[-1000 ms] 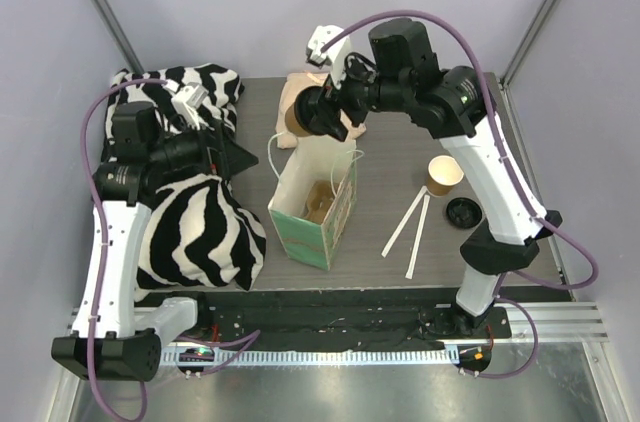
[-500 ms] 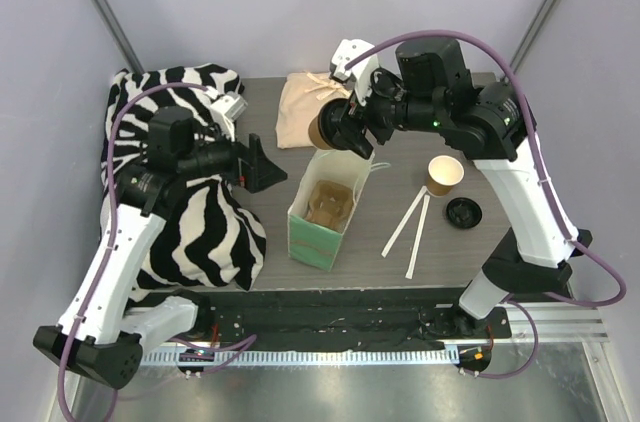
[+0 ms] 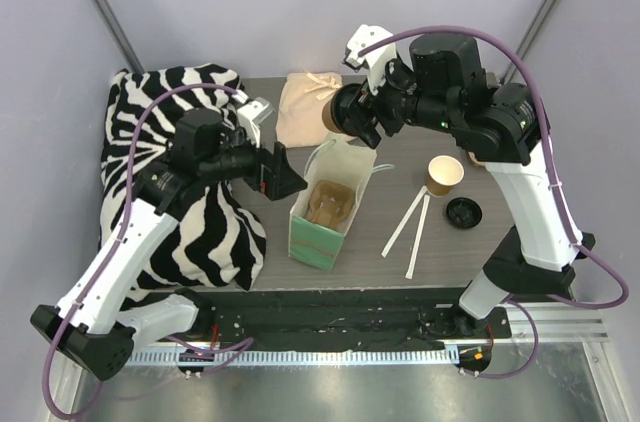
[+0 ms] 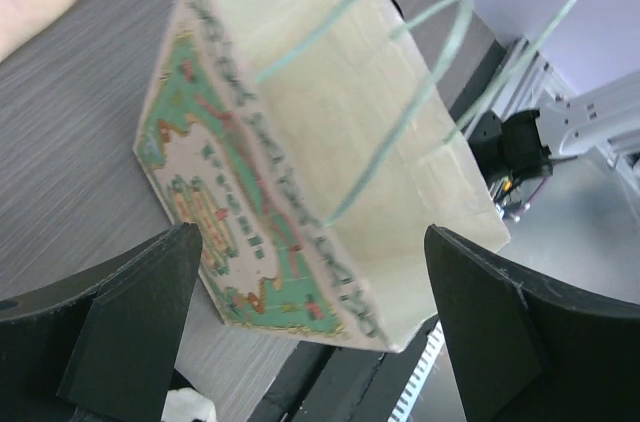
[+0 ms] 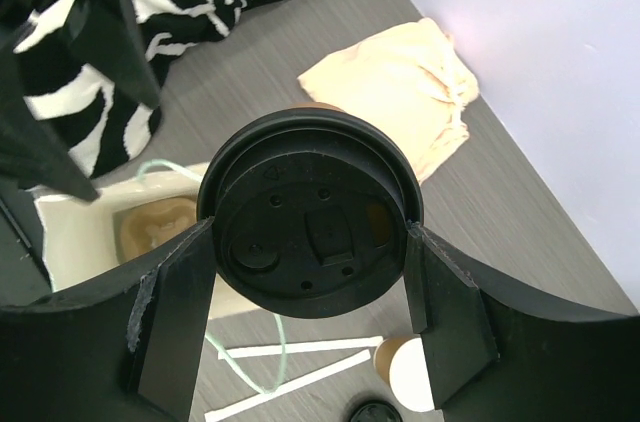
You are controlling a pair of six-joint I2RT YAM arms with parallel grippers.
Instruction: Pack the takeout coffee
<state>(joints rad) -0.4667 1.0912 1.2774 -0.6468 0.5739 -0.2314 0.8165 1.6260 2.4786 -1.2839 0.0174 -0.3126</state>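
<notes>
Fingers of the right gripper [image 3: 345, 114] pinch the takeout coffee [image 3: 327, 121] by its sides in the overhead view. They hold it in the air just past the far rim of the paper bag [image 3: 322, 227], not yet inside. The left gripper [image 3: 284, 175] hangs just beside the bag's left wall, jaws spread, with nothing in them. A lidless cup [image 3: 445, 174] and a loose lid [image 3: 463, 211] sit well apart on the right (neither is the one to pack).

From the left wrist, both fingers [image 4: 135, 317] stand wide. The paper bag lies between and beyond them, mouth open, its thin handles [image 4: 455, 52] arching free. I cannot tell whether either pad touches the paper.

From the right wrist, the cup's black top fills the middle of the view, with a finger pressed against each side. The bag's mouth shows below and to the left, with something brown on its floor. The cup sits off to one side of that opening.

The step in hand looks like the lowering-in. To do it well, the cup should first come squarely over the mouth, lid upward. It should clear the handles, which could snag it. The left gripper could steady the near wall so the light bag does not tip. The right fingers should let go only once the base rests on the bag's floor.
</notes>
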